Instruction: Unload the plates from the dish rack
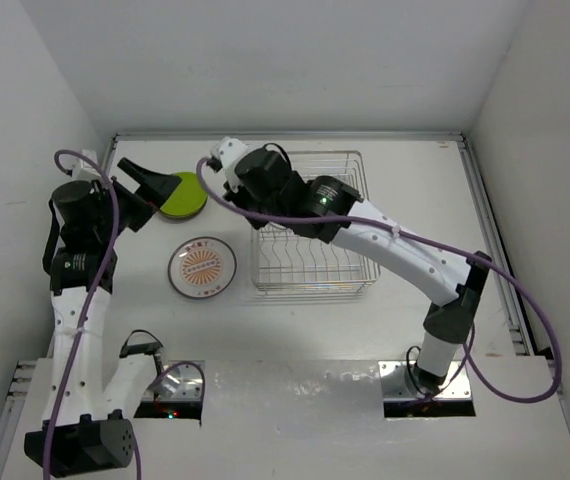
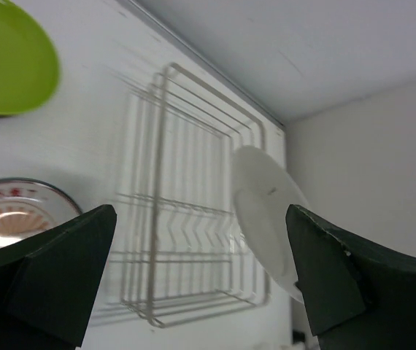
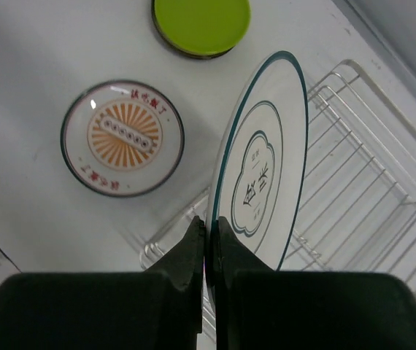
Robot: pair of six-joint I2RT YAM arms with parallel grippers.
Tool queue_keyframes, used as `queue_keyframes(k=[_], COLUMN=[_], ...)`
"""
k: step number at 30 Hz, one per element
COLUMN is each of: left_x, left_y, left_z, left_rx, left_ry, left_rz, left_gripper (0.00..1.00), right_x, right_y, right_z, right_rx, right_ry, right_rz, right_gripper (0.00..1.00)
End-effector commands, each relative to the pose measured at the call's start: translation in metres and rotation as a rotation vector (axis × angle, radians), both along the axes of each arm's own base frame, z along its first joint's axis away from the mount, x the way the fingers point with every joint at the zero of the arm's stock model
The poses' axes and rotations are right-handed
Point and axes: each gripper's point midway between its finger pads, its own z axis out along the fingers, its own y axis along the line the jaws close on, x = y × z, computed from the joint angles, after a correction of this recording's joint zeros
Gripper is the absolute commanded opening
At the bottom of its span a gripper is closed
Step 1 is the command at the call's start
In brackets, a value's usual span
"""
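My right gripper is shut on the rim of a white plate with a teal border and a dark emblem. It holds the plate on edge above the left side of the silver wire dish rack. From the left wrist the same plate shows its plain back over the rack. A lime green plate and a white plate with a red and orange pattern lie flat on the table left of the rack. My left gripper hangs open beside the green plate, holding nothing.
White walls close in the table on the left, back and right. A raised rail runs along the right edge. Purple cables loop from both arms.
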Motion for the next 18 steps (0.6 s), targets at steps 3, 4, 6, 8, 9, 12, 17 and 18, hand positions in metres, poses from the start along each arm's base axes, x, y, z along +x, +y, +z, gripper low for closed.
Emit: queue_keyframes(k=[3,4,6,8,9,12,17,18], left_x=[-0.017,-0.019,-0.024,-0.027,-0.028,-0.029,-0.029,-0.030], left_y=[-0.058,-0.060,-0.065,-0.065,-0.064,-0.065,-0.066,-0.067], left_z=[0.030,0.035,0.031,0.026,0.020,0.005,-0.022,-0.027], left_rx=[-0.298,-0.308,-0.335,-0.323,-0.322,-0.307,-0.295,-0.293], left_ry=[-0.062,-0.084,-0.067,-0.063,-0.039,-0.006,0.054,0.067], left_rz=[-0.291,-0.309,-0.334,-0.336,-0.327,-0.334,-0.356,-0.357], left_gripper=[0.99,0.98,0.97,0.96,0.96,0.94,0.84,0.79], right_x=[-0.041,-0.052,-0.048,-0.054,-0.055,-0.070,-0.087,-0.086], right_y=[-0.010,-0.009,-0.020,-0.017,-0.017,-0.005,0.023,0.026], right_z=[0.026,0.022,0.027,0.030,0.033,0.035,0.040,0.047], right_rx=[-0.314,-0.342,-0.426,-0.417,-0.413,-0.416,-0.450,-0.449], right_ry=[-0.370,-0.431,-0.526,-0.566,-0.586,-0.672,-0.782,-0.792], right_rz=[0.270,0.283,0.232,0.233,0.225,0.267,0.309,0.296], right_gripper=[0.00,0.00,0.00,0.00,0.00,0.00,0.00,0.00])
